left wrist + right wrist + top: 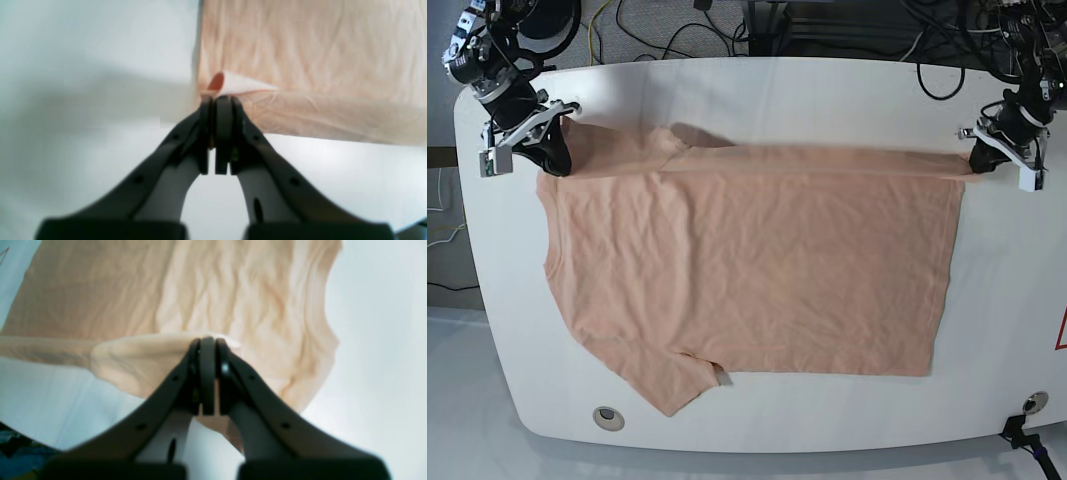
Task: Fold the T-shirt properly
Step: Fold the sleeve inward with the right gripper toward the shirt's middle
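White and rounded at its corners, the worktop (827,100) carried the T-shirt (747,270) spread flat across its middle, plain side up, one sleeve trailing toward the near edge. At the left, the right end effector (555,165) was clamped on the shirt's far shoulder, bunching cloth at its tips. Across at the right, the left end effector (972,162) pinched the far hem corner, closed tight. Tangled cables (677,25) lay behind the worktop, clear of the cloth.
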Tool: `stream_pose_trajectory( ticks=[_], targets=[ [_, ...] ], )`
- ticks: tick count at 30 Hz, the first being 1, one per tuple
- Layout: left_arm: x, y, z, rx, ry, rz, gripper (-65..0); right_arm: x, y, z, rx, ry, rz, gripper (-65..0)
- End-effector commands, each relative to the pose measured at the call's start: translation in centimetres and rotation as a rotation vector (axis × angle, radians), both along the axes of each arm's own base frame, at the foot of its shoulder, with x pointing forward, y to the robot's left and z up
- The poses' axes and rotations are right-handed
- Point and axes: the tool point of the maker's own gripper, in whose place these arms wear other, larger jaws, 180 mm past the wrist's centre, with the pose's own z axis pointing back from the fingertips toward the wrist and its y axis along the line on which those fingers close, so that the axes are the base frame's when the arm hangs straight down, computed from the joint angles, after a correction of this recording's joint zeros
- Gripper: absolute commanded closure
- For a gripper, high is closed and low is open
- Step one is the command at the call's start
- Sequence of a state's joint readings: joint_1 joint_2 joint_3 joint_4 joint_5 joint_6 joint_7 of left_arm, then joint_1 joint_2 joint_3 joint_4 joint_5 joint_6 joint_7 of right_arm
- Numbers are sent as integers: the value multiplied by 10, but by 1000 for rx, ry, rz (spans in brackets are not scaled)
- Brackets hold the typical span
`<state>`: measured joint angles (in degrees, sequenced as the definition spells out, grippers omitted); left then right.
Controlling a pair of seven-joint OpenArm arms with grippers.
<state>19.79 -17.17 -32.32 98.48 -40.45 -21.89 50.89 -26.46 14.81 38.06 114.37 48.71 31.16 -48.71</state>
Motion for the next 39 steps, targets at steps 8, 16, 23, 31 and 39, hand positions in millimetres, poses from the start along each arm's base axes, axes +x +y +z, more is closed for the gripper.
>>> stream_pose_trajectory(
  ticks=[8, 16, 23, 31, 39],
  targets=[
    [50, 15, 28, 21, -116, 35, 0, 38, -27, -18, 14, -12, -76, 0],
    [61, 22, 32, 26, -133, 50, 0, 62, -28, -10, 23, -38, -35, 0],
    [70, 31, 24, -6, -128, 84, 0, 76, -31, -18, 44, -28, -42, 0],
    [73, 40, 20, -13, -113, 106, 0, 85, -38, -32, 31, 4, -61, 0],
    [77, 47, 19, -9, -113, 122, 0, 95, -42, -40, 20, 20, -73, 0]
  ],
)
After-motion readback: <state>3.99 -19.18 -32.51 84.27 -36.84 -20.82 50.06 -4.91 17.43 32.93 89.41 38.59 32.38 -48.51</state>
